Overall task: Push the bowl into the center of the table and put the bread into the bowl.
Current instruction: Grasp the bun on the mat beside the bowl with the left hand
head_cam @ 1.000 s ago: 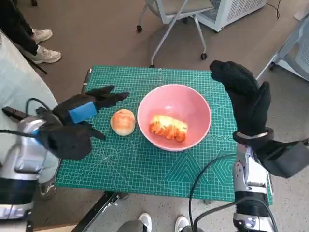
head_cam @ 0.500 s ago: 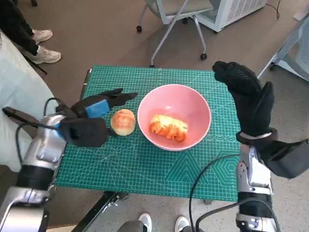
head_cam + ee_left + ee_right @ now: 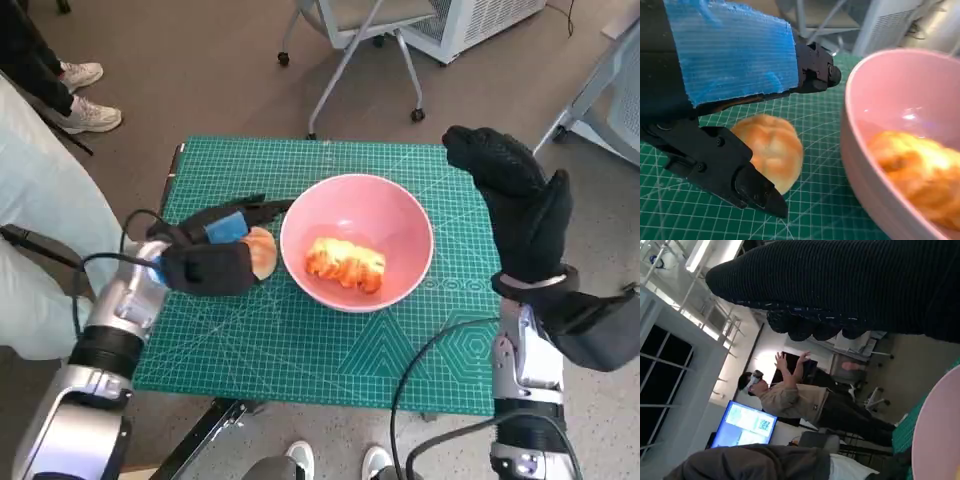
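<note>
One round bread (image 3: 263,250) between spread left hand (image 3: 212,252) fingers (image 3: 752,187), ungripped; right hand (image 3: 515,205) open, empty.

From above, the left hand (image 3: 212,256) covers most of the round bun (image 3: 262,250), so only a pale sliver shows beside the pink bowl (image 3: 400,215). Whether its fingers (image 3: 747,182) actually touch the bun is hard to say; up close they seem to straddle it. In that close view the bowl is cut off by the picture's edge, and the bread inside (image 3: 920,170) is a soft orange blur. The right hand (image 3: 520,205) hides the worktop's (image 3: 300,350) far right corner. From behind that glove, only an arc of the bowl's rim (image 3: 935,425) shows, and the person (image 3: 795,400) standing beyond is large enough to make out clearly.
</note>
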You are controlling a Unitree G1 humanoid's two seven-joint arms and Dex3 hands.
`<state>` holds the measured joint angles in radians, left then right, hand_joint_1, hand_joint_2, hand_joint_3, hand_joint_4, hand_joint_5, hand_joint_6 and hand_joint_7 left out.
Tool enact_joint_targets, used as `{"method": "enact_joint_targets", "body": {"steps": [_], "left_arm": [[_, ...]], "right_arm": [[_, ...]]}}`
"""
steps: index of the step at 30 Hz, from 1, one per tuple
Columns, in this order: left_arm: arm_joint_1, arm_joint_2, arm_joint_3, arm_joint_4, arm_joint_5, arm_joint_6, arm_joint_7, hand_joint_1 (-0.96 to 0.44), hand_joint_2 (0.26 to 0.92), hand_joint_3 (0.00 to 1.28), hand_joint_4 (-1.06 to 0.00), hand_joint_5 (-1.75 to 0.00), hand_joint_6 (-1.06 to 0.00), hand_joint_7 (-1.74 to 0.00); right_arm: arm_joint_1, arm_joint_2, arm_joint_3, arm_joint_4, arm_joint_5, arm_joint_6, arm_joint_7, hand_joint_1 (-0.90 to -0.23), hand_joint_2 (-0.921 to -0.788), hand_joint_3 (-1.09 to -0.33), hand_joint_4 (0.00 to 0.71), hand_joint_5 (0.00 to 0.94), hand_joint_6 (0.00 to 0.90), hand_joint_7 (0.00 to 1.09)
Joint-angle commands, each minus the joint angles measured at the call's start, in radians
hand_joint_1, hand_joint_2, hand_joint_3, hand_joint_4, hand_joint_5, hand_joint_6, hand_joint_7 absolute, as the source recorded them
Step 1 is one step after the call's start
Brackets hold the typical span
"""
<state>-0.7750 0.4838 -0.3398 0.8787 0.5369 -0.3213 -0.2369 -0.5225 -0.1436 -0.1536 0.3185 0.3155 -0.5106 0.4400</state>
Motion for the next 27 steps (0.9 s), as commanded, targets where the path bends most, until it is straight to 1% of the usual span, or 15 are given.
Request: {"method": "enact_joint_targets", "body": {"steps": [1,2,4,5,7,8,9,10,12,16,21,27], "left_arm": [[-0.029,-0.017,-0.055,0.061,0.086,0.029,0.113,0.03,0.808,0.02,-0.41,-0.03,-0.41,-0.04],[-0.031,-0.019,-0.061,0.066,0.096,0.036,0.124,0.04,0.818,0.02,-0.46,-0.03,-0.47,-0.06],[-0.035,-0.021,-0.071,0.074,0.109,0.047,0.136,0.06,0.829,0.02,-0.50,-0.03,-0.53,-0.06],[-0.037,-0.022,-0.076,0.080,0.114,0.053,0.137,0.07,0.841,0.02,-0.58,-0.05,-0.62,-0.10],[-0.040,-0.021,-0.082,0.089,0.120,0.054,0.137,0.07,0.855,0.02,-0.68,-0.09,-0.73,-0.14],[-0.041,-0.019,-0.084,0.092,0.119,0.051,0.137,0.06,0.868,0.03,-0.69,-0.29,-0.72,-0.34],[-0.041,-0.015,-0.086,0.096,0.117,0.043,0.135,0.04,0.887,0.05,-0.67,-0.61,-0.68,-0.65],[-0.042,-0.012,-0.088,0.099,0.116,0.037,0.134,0.03,0.899,0.05,-0.68,-0.81,-0.67,-0.83],[-0.045,-0.008,-0.088,0.111,0.109,0.025,0.126,0.01,0.910,0.05,-0.69,-0.98,-0.66,-0.98],[-0.044,0.005,-0.085,0.108,0.099,0.009,0.110,0.00,0.918,0.05,-0.70,-1.12,-0.65,-1.10],[-0.037,0.022,-0.072,0.090,0.077,0.003,0.086,0.00,0.920,0.06,-0.70,-1.18,-0.64,-1.11],[-0.026,0.045,-0.046,0.046,0.048,0.010,0.066,0.00,0.920,0.06,-0.71,-1.20,-0.62,-1.10]], "right_arm": [[0.038,0.003,0.000,-0.015,0.000,0.025,-0.012,-0.668,-0.921,-0.775,0.230,0.004,0.105,0.57],[0.039,0.004,0.000,-0.019,0.000,0.027,-0.013,-0.669,-0.921,-0.774,0.230,0.004,0.105,0.57],[0.042,0.004,0.000,-0.026,0.001,0.032,-0.015,-0.669,-0.921,-0.774,0.230,0.004,0.106,0.57],[0.043,0.005,0.000,-0.027,0.002,0.035,-0.016,-0.669,-0.921,-0.774,0.230,0.004,0.107,0.57],[0.045,0.005,-0.001,-0.030,0.004,0.039,-0.017,-0.670,-0.921,-0.773,0.230,0.003,0.108,0.57],[0.046,0.005,-0.002,-0.030,0.004,0.040,-0.017,-0.670,-0.921,-0.772,0.230,0.003,0.109,0.57],[0.046,0.006,-0.002,-0.030,0.005,0.040,-0.017,-0.670,-0.921,-0.772,0.230,0.003,0.110,0.57],[0.046,0.006,-0.003,-0.029,0.006,0.041,-0.017,-0.670,-0.921,-0.771,0.230,0.003,0.111,0.57],[0.047,0.008,-0.003,-0.028,0.005,0.040,-0.018,-0.671,-0.921,-0.769,0.231,0.003,0.112,0.57],[0.050,0.011,-0.001,-0.031,0.000,0.038,-0.022,-0.671,-0.921,-0.767,0.231,0.003,0.114,0.57],[0.049,0.012,0.002,-0.028,-0.003,0.037,-0.023,-0.670,-0.921,-0.767,0.231,0.003,0.115,0.57],[0.049,0.013,0.004,-0.031,-0.006,0.039,-0.025,-0.669,-0.921,-0.769,0.231,0.002,0.116,0.57]]}}
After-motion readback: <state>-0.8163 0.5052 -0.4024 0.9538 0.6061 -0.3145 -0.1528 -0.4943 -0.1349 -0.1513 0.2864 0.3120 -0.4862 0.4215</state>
